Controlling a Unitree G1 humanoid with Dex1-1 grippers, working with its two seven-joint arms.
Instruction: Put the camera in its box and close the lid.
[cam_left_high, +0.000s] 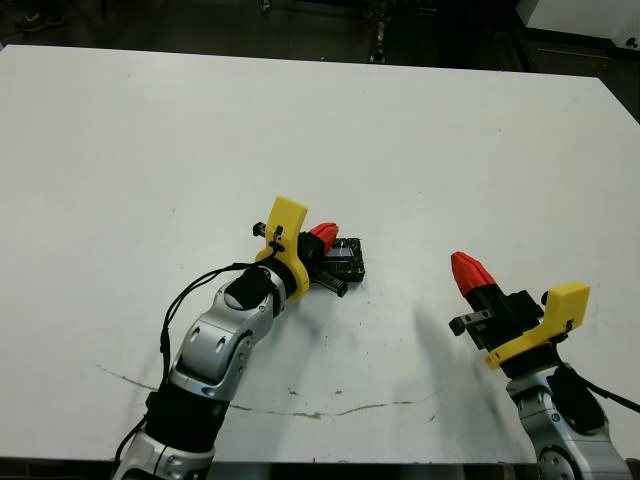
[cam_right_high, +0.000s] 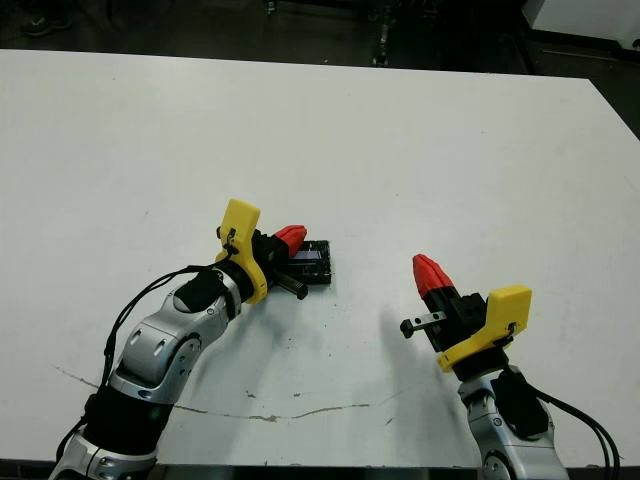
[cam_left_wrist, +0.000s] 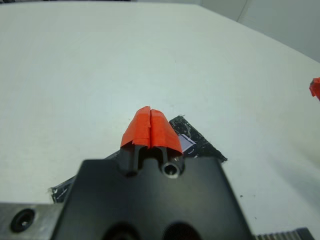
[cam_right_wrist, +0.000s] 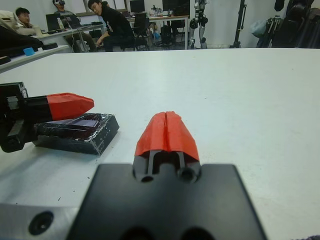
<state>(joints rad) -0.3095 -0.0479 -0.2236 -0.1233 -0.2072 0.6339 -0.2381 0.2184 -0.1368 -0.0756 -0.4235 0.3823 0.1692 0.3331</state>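
1. L gripper: red fingers pressed together, nothing between them. The shut tip makes a blunt pusher rather than a grasping tool, which suits pressing a cover flat.
2. Directly under and just ahead of that tip: the lid, glossy black, lying flat. From the R wrist view the tip sits right over the lid's far edge; whether it touches or hovers a hair above cannot be told.
3. Below the lid: a dark slab with some thickness resting on the table. No white box wall shows anywhere, so the box is prob. beneath, covered by the lid. The camera is not seen either; judged to be inside already, though this is not confirmed.
4. Judged step: seating the lid, i.e. the last part of the task. The lid looks level, w/ no raised corner visible on the side facing the R arm.
5. Farther out, well apart to the L gripper's right: R gripper, fingers likewise closed on nothing, held off the table and aimed toward the lid. Prob. parked clear so the L arm can work, yet near enough to steady the lid if it skids.
6. Beyond the table's far side: people seated at desks, not involved.
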